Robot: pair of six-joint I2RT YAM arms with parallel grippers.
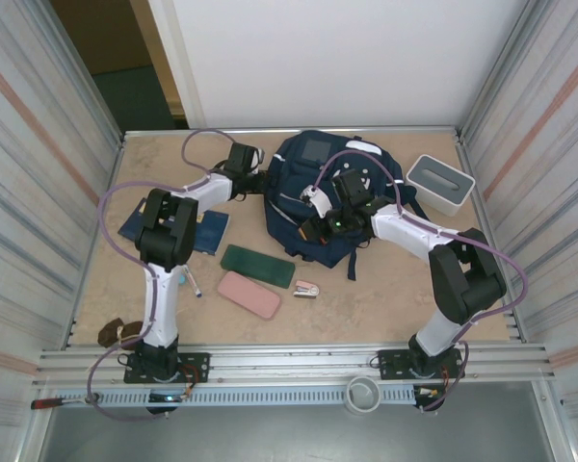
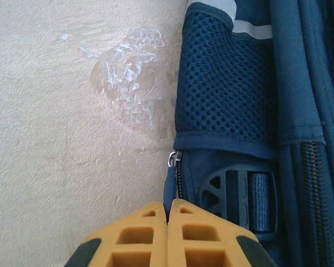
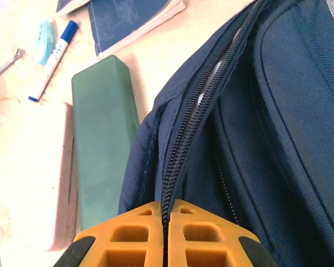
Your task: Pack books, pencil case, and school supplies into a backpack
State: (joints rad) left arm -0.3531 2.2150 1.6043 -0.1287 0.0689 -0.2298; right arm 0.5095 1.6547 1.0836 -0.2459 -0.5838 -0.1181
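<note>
Reading left to right: books [image 1: 212, 233] lie flat at table left, partly under the left arm; pen [image 3: 51, 61] beside them. Left gripper [image 2: 167, 214] is clenched with the blue zip pull between its tips, which sit at the backpack's [image 1: 291, 173] left side. Green case [image 3: 103, 139], pink case [image 3: 64, 178] and stapler [image 1: 307, 288] lie before the bag. Right gripper [image 3: 167, 210] is clenched over the zipper [image 3: 195, 111]; the track runs into the finger seam, and any grasp is undeterminable.

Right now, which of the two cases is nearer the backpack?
The dark green case, right beside the backpack; the pink case lies beyond it.
</note>
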